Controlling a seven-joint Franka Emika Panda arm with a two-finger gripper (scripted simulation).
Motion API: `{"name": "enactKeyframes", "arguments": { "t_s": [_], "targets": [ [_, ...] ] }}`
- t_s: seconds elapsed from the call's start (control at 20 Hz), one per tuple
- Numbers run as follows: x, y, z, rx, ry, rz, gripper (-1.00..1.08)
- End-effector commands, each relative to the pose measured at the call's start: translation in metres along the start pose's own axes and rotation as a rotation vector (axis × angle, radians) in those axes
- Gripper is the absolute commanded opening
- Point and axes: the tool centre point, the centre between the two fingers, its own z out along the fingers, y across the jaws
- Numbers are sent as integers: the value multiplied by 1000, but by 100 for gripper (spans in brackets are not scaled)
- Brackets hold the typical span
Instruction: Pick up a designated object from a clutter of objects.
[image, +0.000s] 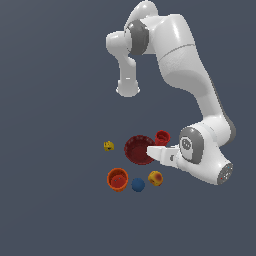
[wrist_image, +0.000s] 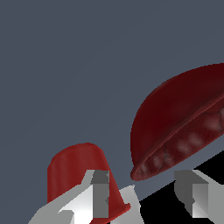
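The designated object, a wide dark-red bowl (image: 137, 149) with a ribbed rim, lies in the middle of the clutter of objects. My gripper (image: 150, 151) comes in low from the exterior view's right and reaches the bowl's near edge. In the wrist view the bowl (wrist_image: 175, 118) fills one side, and a stretch of its rim sits in the gap between my two fingers (wrist_image: 101, 192). The gripper (wrist_image: 146, 194) is open, fingers well apart. A small bright-red cup (wrist_image: 76, 170) stands just behind one finger.
The red cup (image: 162, 136) is right beside my wrist. An orange cup (image: 118, 179), a blue ball (image: 138, 185) and a yellow-red ball (image: 155, 178) lie in front of the bowl. A tiny yellow block (image: 108, 146) sits on the exterior view's left.
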Motion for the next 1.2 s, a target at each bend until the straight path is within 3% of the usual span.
{"name": "enactKeyframes", "arguments": {
  "t_s": [0.0, 0.75, 0.8, 1.15],
  "targets": [
    [0, 0, 2, 0, 0, 0, 28],
    [0, 0, 30, -2, -2, 2, 28],
    [0, 0, 30, -2, -2, 2, -100],
    [0, 0, 30, -2, -2, 2, -100]
  ]
}}
